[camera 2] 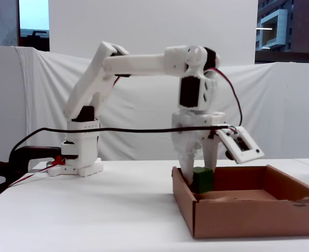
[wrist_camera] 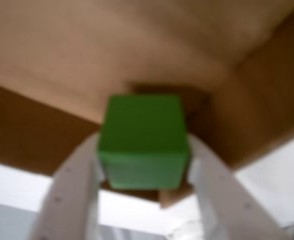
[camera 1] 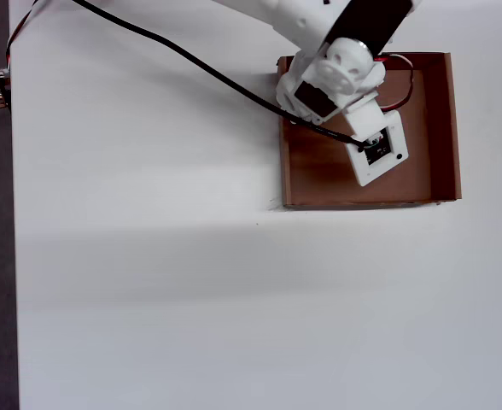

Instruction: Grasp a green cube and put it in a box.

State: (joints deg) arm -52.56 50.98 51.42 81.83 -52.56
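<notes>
In the wrist view the green cube fills the middle, pinched between the two white fingers of my gripper, which is shut on it. Behind it lie the brown floor and a wall of the box. The fixed view shows the gripper reaching down inside the box close to its left wall, with the cube in it. The near wall hides the cube's underside, so I cannot tell whether it touches the floor. In the overhead view the arm covers the cube; the box lies at the upper right.
The arm's base stands at the left of the white table in the fixed view. A black cable runs from the table's upper left to the wrist. The wrist camera housing hangs over the box floor.
</notes>
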